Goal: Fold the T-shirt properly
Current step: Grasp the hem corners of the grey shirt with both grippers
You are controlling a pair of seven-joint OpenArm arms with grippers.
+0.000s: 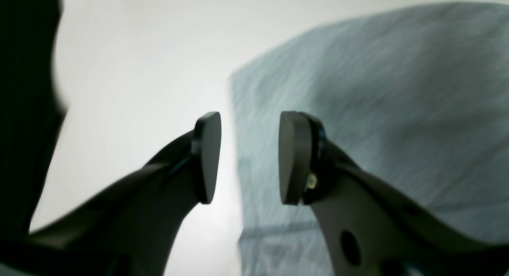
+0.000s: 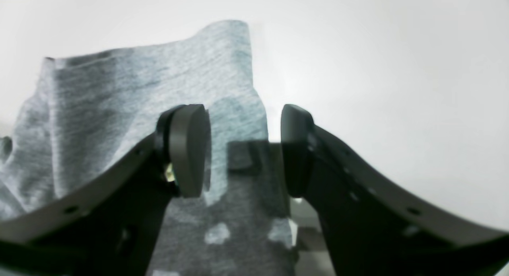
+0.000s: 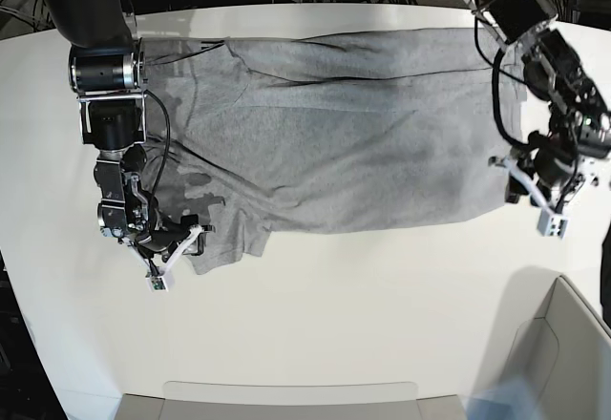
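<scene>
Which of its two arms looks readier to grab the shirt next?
Probably the right: its open claw already straddles a T-shirt edge. The left claw, also open, hangs beside the shirt's edge.

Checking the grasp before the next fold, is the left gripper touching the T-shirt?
No. In the left wrist view the left gripper stands open over the T-shirt edge; it is raised well clear of the cloth.

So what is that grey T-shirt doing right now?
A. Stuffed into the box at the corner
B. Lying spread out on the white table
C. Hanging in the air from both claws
B: in the base view the T-shirt lies spread out on the white table, wrinkled but resting on its surface.
</scene>
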